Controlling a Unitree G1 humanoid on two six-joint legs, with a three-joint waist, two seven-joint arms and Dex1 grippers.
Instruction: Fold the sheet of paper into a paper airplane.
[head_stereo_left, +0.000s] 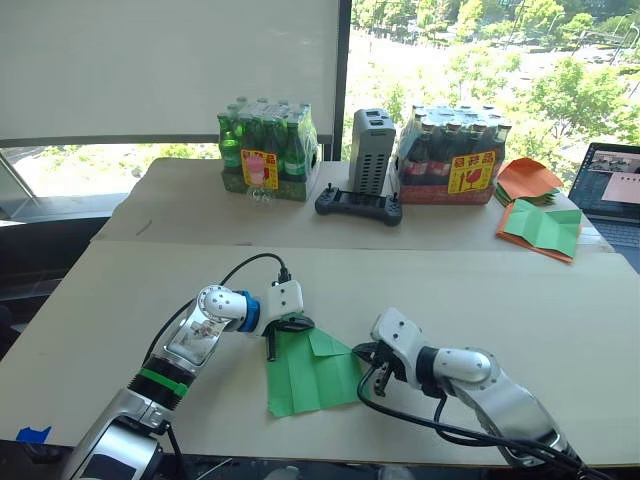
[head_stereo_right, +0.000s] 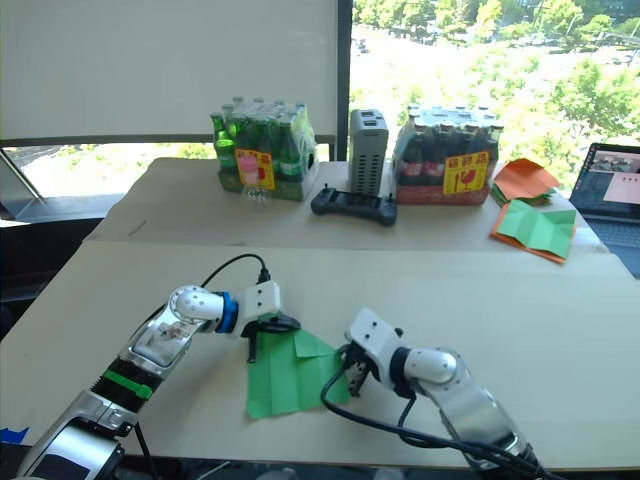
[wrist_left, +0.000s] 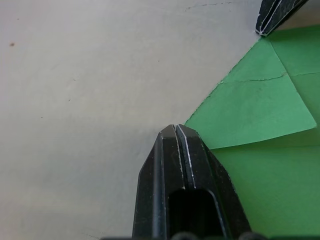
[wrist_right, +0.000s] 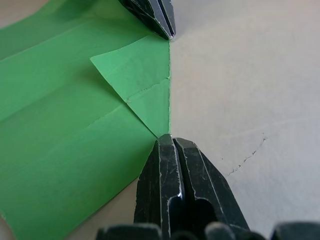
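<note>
Paper: the sheet of paper (head_stereo_left: 312, 372) lies flat on the near table (head_stereo_left: 520, 300), one corner folded in.
Pincers: left gripper (wrist_left: 176, 131) and right gripper (wrist_right: 169, 140) both clenched, empty, tips apparently pressing the fold's ends.
Advice: press along the crease evenly.

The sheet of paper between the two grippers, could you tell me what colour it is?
Bright green; the sheet of paper shows best in the right wrist view.
</note>
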